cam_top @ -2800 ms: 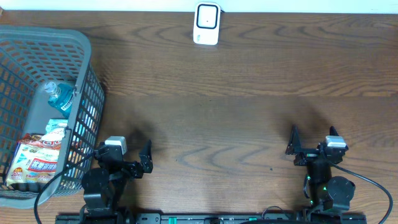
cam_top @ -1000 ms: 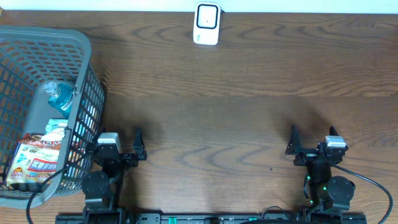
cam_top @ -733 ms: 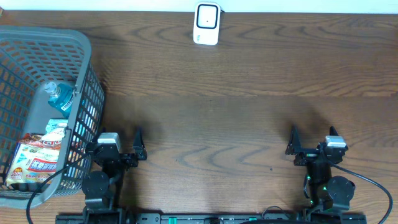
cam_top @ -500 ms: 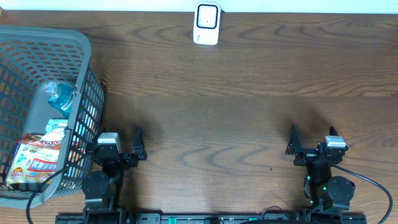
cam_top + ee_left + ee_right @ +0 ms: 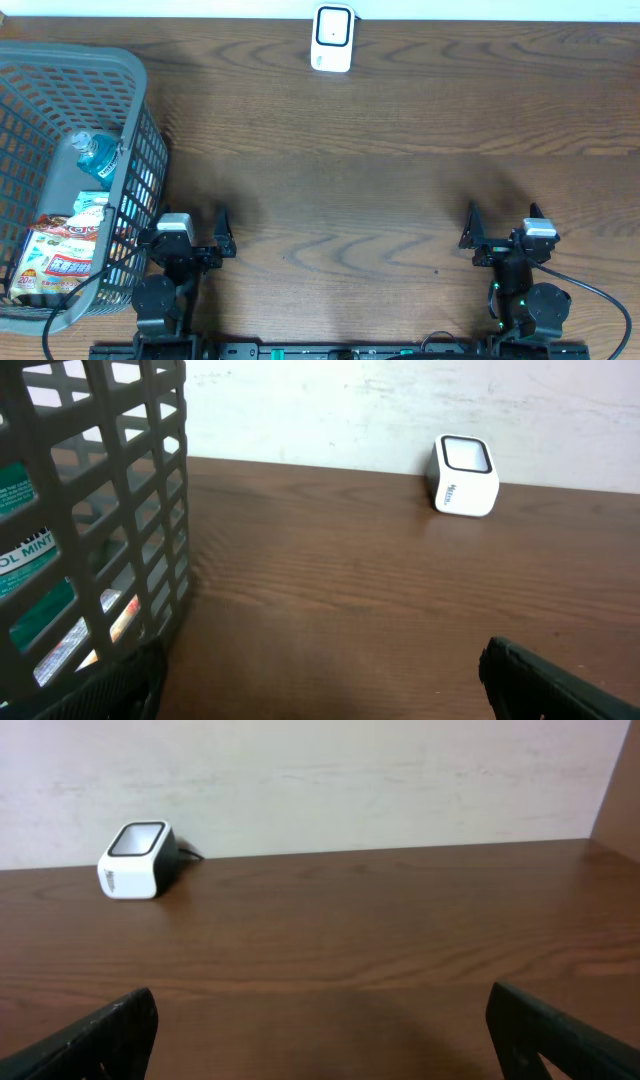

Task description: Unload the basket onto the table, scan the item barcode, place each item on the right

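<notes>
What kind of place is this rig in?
Probably a mock shop checkout: a white barcode scanner at the far edge of the table, and a grey shopping basket holding a snack packet and a blue bottle.

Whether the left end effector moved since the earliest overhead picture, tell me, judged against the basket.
Yes. The left end effector has shifted left in the overhead view, nearer the basket wall, and stands open.
</notes>
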Controlling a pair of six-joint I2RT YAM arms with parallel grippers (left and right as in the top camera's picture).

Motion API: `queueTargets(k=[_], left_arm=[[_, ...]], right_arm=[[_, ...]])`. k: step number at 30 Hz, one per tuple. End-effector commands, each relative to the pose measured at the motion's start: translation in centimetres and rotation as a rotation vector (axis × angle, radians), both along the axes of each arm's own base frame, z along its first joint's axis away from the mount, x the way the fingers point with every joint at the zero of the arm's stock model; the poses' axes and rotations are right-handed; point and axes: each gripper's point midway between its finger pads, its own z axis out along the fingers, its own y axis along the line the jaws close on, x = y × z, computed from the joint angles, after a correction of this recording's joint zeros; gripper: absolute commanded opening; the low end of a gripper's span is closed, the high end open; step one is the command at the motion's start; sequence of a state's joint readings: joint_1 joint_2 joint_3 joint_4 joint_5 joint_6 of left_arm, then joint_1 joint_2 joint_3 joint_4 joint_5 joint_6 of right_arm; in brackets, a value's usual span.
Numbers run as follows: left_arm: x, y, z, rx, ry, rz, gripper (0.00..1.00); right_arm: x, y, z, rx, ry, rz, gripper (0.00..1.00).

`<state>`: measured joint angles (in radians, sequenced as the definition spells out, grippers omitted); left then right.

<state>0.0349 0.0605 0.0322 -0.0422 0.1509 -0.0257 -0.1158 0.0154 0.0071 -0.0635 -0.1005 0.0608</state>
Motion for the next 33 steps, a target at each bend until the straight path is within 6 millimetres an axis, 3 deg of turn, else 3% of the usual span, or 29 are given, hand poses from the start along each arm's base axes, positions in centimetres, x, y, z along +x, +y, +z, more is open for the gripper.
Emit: queueTargets(k=[1,26,29,30,33], left_arm=[[0.0,0.2,-1.6,0.005,0.036,0.006,1.00],[0.0,0.6,-1.6,0.008,0.036,0.030,1.00],[0.0,-1.2,-0.9,-0.011,0.010,-0.072,1.00],[-0.3,-3.0,-0.1,-0.024,-0.020,-0.176,1.00],[-1.1,-5.8,1.5,-0.042,-0.082,-0.350,1.00]], right_arm=[[0.0,0.4,-0.1,0.013,0.002,0.015,0.99],[0.0,0.4,-0.1,0.013,0.002,0.015,0.99],[0.0,0.4,-0.1,0.013,0.002,0.015,0.99],[0.0,0.4,-0.1,0.013,0.002,0.015,0.99],[0.0,0.4,-0.1,0.013,0.002,0.015,0.99]])
